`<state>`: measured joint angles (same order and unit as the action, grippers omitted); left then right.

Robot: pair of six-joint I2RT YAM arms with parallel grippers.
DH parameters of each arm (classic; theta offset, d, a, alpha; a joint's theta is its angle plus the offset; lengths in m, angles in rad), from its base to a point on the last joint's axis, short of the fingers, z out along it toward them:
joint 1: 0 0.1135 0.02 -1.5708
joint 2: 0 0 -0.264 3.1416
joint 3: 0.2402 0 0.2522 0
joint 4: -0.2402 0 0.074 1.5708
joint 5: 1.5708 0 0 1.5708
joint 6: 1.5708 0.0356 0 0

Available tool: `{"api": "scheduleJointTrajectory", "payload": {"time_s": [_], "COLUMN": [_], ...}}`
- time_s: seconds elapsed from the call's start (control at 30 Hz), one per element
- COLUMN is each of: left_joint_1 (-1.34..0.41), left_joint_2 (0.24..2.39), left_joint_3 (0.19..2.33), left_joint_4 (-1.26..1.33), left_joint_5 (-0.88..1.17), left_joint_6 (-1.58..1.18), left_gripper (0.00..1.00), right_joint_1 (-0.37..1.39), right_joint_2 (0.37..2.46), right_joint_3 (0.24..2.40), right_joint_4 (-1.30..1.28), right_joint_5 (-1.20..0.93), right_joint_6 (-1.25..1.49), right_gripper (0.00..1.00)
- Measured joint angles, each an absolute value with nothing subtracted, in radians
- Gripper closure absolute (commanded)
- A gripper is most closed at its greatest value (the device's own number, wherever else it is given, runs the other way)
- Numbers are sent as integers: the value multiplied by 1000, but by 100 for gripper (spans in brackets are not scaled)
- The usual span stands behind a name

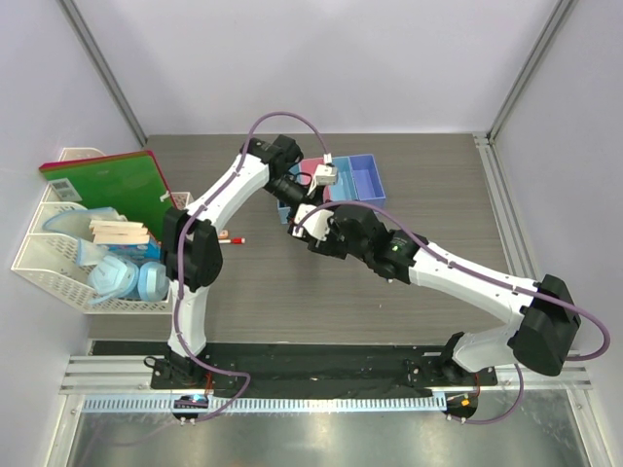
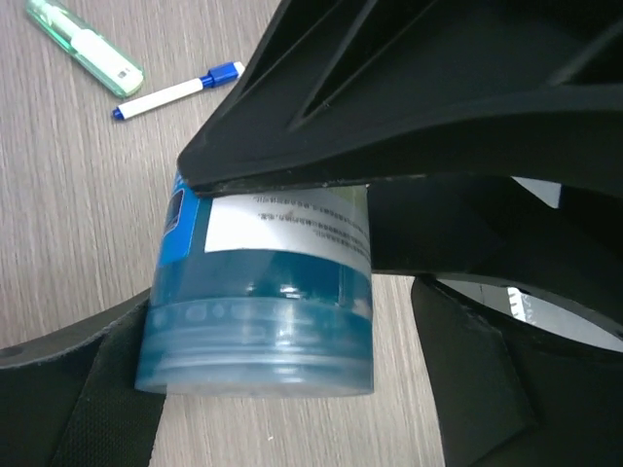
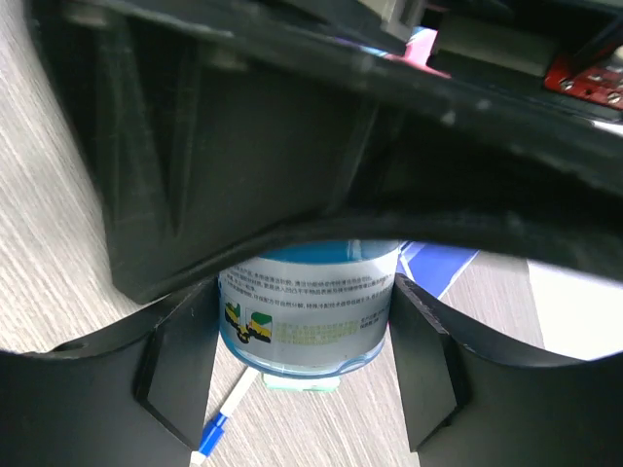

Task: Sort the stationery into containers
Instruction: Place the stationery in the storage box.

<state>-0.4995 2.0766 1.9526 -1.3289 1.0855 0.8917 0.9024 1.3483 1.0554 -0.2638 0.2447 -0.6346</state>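
Observation:
A round blue jar (image 2: 263,292) with a white label hangs over the wood-grain table between my two grippers. My right gripper (image 3: 304,379) is shut on the blue jar (image 3: 307,302), one finger pressed to each side. My left gripper (image 2: 282,389) stands open around the same jar, with a gap showing at its right finger. In the top view both grippers meet just in front of the containers (image 1: 362,180), and the jar is hidden there. On the table lie a white marker with a blue cap (image 2: 175,90), a green-white bottle (image 2: 86,47) and a red-capped marker (image 1: 232,239).
At the left edge stands a white mesh organiser (image 1: 58,263) with a green notebook (image 1: 117,185) and wooden sticks (image 1: 119,232). Both arms cross the middle of the table. The containers sit at the back, right of centre.

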Motion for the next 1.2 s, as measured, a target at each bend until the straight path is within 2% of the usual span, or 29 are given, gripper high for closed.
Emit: {"api": "scheduleJointTrajectory", "payload": {"time_s": [0.03, 0.1, 0.13, 0.2, 0.23, 0.3, 0.33, 0.37, 0.43, 0.47, 0.53, 0.57, 0.67, 1.0, 1.2], "left_joint_1": [-500, -498, -494, -491, -491, -491, -491, -491, -491, -491, -492, -492, -492, -407, -356], "left_joint_2": [2077, 2077, 2077, 2077, 2077, 2077, 2077, 2077, 2077, 2077, 2077, 2077, 2077, 2133, 2178], "left_joint_3": [1953, 1953, 1953, 1952, 1952, 1952, 1953, 1953, 1953, 1953, 1953, 1953, 1958, 2085, 2146], "left_joint_4": [-1327, -1322, -1318, -1320, -1320, -1320, -1320, -1320, -1320, -1320, -1321, -1321, -1325, -1338, -1307], "left_joint_5": [1083, 1076, 1076, 1077, 1077, 1076, 1076, 1076, 1075, 1074, 1073, 1070, 1064, 950, 664], "left_joint_6": [892, 889, 891, 896, 893, 893, 892, 892, 891, 891, 890, 889, 875, 727, 529], "left_gripper": [32, 49, 63, 75, 85, 92, 100, 100, 100, 100, 100, 100, 100, 100, 100], "right_joint_1": [902, 905, 908, 910, 910, 910, 910, 910, 910, 910, 910, 910, 910, 894, 847], "right_joint_2": [1348, 1348, 1348, 1348, 1348, 1348, 1348, 1348, 1348, 1348, 1348, 1348, 1343, 1187, 1155], "right_joint_3": [1056, 1057, 1058, 1058, 1058, 1058, 1058, 1058, 1058, 1058, 1058, 1058, 1057, 1060, 1064], "right_joint_4": [-263, -261, -259, -254, -255, -255, -255, -255, -256, -257, -258, -260, -264, -294, -266], "right_joint_5": [244, 244, 245, 244, 244, 244, 244, 244, 244, 243, 242, 241, 234, 223, 269], "right_joint_6": [-634, -634, -635, -638, -638, -639, -639, -638, -638, -638, -638, -638, -638, -635, -635], "right_gripper": [99, 99, 99, 99, 99, 98, 96, 81, 62, 48, 39, 29, 18, 15, 15]}}
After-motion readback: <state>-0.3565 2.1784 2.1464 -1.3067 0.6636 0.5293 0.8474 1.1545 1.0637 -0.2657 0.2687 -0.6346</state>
